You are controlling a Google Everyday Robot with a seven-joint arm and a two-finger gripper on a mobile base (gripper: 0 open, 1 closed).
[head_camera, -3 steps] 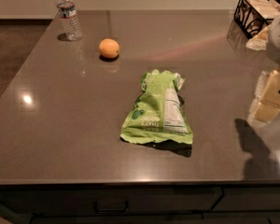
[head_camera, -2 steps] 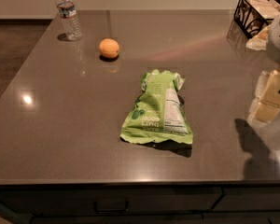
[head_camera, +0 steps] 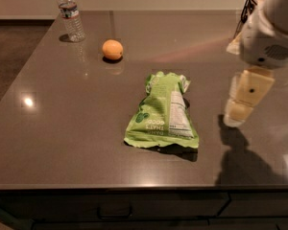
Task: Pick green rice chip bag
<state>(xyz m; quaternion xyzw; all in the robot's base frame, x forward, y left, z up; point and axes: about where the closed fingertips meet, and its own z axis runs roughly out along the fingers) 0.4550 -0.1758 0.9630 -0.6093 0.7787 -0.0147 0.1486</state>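
The green rice chip bag (head_camera: pixel 161 114) lies flat near the middle of the dark grey counter (head_camera: pixel 62 138), lime green and crinkled, with its white nutrition panel facing up. My gripper (head_camera: pixel 241 104) hangs from the white arm at the right. It is above the counter, to the right of the bag and apart from it, at about the bag's height in the picture. Its cream fingers point down and hold nothing that I can see.
An orange (head_camera: pixel 112 49) sits behind and left of the bag. A clear water bottle (head_camera: pixel 70 16) stands at the far left corner. A black wire basket (head_camera: pixel 247 11) stands at the far right, behind the arm. The counter's front edge runs along the bottom.
My arm and gripper have moved left, closer to the bag. The bag, orange and bottle have not moved.
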